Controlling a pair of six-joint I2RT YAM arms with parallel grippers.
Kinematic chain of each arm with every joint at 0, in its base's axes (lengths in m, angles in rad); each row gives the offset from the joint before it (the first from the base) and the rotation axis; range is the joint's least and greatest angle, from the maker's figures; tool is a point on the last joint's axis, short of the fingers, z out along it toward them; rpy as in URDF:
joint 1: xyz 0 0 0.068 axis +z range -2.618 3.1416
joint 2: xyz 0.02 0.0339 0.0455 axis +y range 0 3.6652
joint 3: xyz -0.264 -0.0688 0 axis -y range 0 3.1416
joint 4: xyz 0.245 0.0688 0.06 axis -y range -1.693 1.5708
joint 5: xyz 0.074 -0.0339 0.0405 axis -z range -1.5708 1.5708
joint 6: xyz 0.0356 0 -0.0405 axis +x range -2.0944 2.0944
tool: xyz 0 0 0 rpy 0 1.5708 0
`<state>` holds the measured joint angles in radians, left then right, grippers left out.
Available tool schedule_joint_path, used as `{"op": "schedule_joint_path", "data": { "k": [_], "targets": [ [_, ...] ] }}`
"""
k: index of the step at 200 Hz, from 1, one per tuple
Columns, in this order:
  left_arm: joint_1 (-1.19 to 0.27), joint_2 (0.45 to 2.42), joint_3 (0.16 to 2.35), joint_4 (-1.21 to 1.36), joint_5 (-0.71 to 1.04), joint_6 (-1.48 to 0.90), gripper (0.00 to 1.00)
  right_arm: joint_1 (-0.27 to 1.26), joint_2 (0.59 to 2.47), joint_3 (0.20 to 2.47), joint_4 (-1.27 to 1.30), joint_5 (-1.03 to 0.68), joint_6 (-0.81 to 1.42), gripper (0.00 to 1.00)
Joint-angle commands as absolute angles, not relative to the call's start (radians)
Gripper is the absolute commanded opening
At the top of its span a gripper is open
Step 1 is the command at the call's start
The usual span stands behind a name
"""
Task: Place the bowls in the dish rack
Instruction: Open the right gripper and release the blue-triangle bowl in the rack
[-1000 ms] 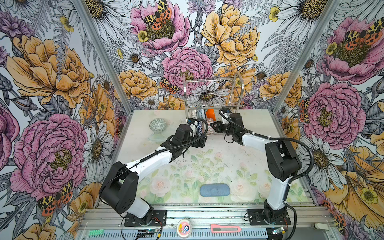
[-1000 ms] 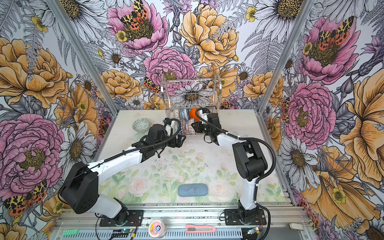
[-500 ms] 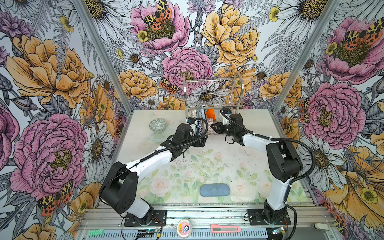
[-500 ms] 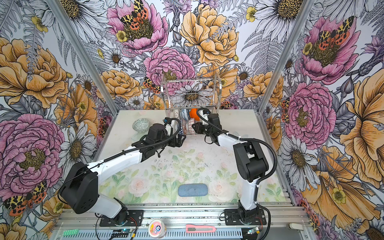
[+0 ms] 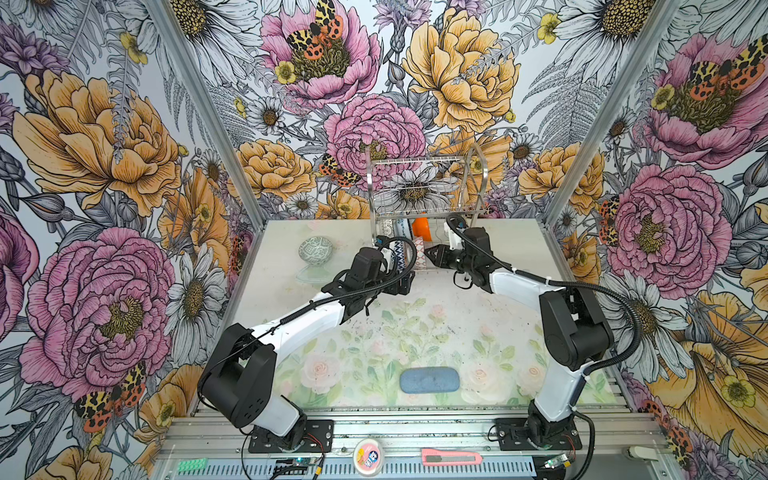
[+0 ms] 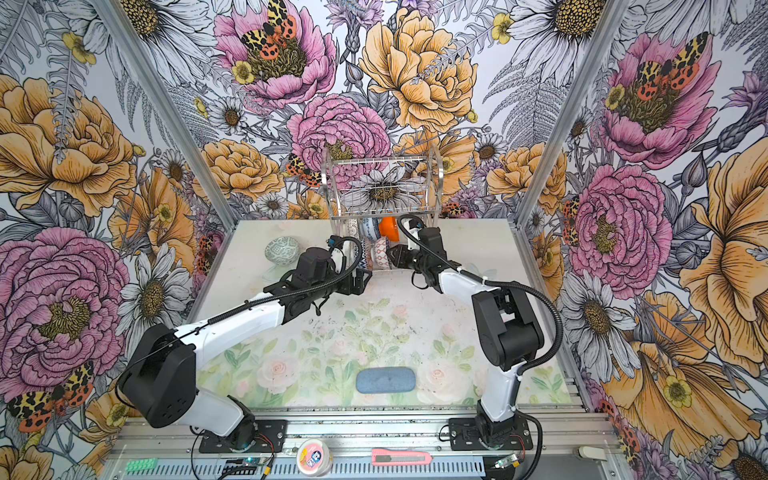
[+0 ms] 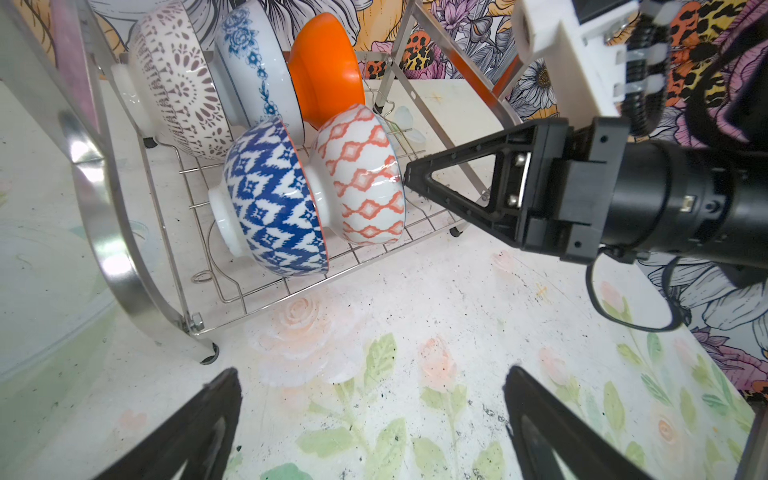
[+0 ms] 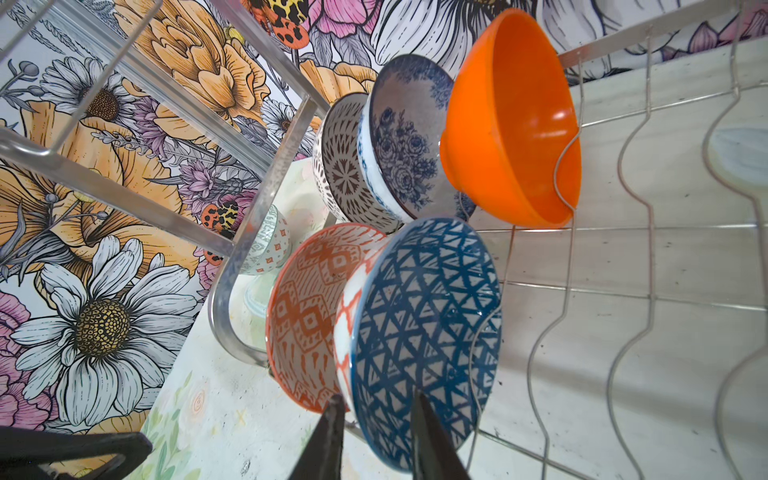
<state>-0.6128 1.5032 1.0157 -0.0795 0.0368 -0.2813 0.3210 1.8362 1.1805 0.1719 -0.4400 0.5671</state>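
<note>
**Top views.** The rack stands at the back of the table, and five bowls sit on edge in its lower tier. The grey-green bowl lies alone on the table, left of the rack. The right gripper is at the rack's front, by the orange-lattice bowl. The left gripper hangs just in front of the rack.

**Left wrist.** The left jaws are spread wide with nothing between them. The right gripper's tip meets the rim of the orange-lattice bowl, which rests against the blue-and-white bowl.

**Right wrist.** The right jaws stand a little apart astride that rim. We cannot tell whether the pads press it or stand just clear.

**Step.** We judge that the fifth bowl is being set in place.

**Next.** The right jaws need to back off the rim without tipping the bowl. Then the left gripper can go for the grey-green bowl.
</note>
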Motion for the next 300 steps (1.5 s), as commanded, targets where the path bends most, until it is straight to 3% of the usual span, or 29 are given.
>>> {"op": "schedule_joint_path", "data": {
  "k": [1, 83, 151, 208, 237, 258, 300],
  "targets": [
    [-0.622, 1.473, 1.034, -0.086, 0.012, -0.277, 0.99, 0.317, 1.783, 1.174, 0.181, -0.423, 0.575, 0.30],
    [-0.629, 1.445, 1.043, -0.122, -0.011, -0.285, 0.99, 0.320, 1.728, 1.138, 0.181, -0.418, 0.577, 0.33],
    [-0.629, 1.408, 1.048, -0.202, -0.073, -0.311, 0.99, 0.327, 1.665, 1.089, 0.189, -0.412, 0.580, 0.43],
    [-0.627, 1.381, 1.061, -0.319, -0.200, -0.337, 0.99, 0.338, 1.619, 1.041, 0.205, -0.411, 0.584, 0.62],
    [-0.627, 1.348, 1.056, -0.359, -0.288, -0.342, 0.99, 0.339, 1.584, 1.002, 0.214, -0.411, 0.581, 0.79],
    [-0.626, 1.318, 1.040, -0.375, -0.351, -0.337, 0.99, 0.339, 1.557, 0.974, 0.215, -0.404, 0.574, 0.99],
    [-0.563, 1.268, 1.010, -0.409, -0.400, -0.347, 0.99, 0.339, 1.508, 0.942, 0.185, -0.376, 0.545, 1.00]
  ]
}}
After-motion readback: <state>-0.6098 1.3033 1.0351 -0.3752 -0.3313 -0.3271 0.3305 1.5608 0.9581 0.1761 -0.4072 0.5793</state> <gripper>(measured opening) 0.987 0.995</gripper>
